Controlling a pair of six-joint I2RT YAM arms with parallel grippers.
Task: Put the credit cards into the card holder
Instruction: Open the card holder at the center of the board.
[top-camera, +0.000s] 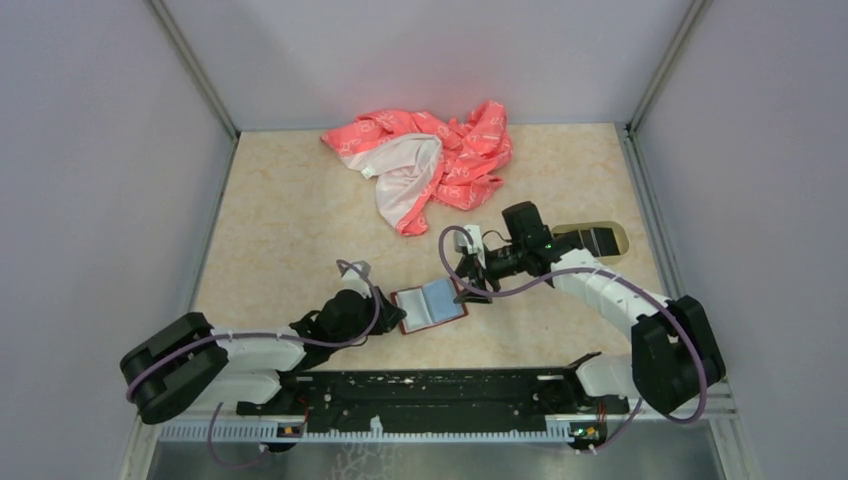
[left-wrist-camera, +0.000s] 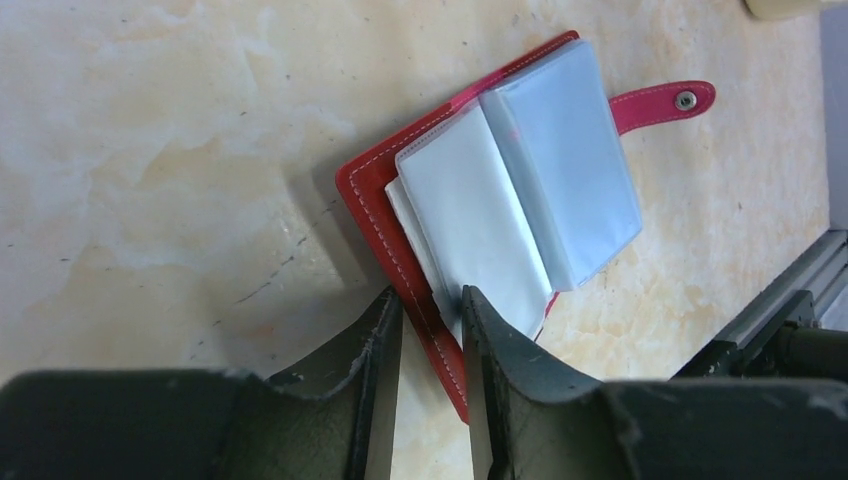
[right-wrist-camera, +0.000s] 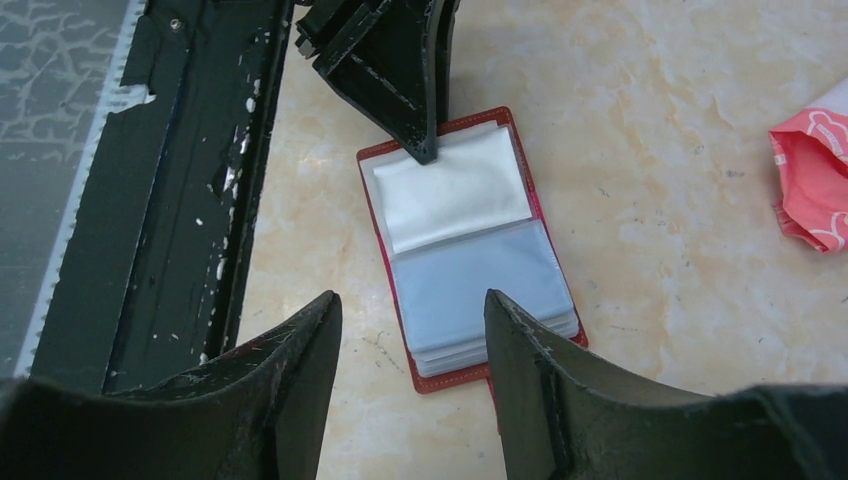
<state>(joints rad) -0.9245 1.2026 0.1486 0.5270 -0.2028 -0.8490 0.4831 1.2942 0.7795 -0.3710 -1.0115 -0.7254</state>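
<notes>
The dark red card holder (top-camera: 432, 304) lies open on the table, grey-blue pockets up; it also shows in the left wrist view (left-wrist-camera: 520, 180) and the right wrist view (right-wrist-camera: 465, 250). My left gripper (left-wrist-camera: 432, 300) is slightly open and straddles the holder's near cover edge. One fingertip (right-wrist-camera: 425, 150) rests on a pale pocket. My right gripper (right-wrist-camera: 412, 310) is open and empty, hovering well above the holder's other end. Black credit cards (top-camera: 600, 240) lie in the oval beige tray (top-camera: 568, 232) at the right, behind the right arm.
A pink-and-white patterned cloth (top-camera: 430, 165) is bunched at the back centre; its edge shows in the right wrist view (right-wrist-camera: 812, 180). The holder's strap with its snap (left-wrist-camera: 665, 100) sticks out sideways. The black base rail (top-camera: 430, 390) runs along the near edge.
</notes>
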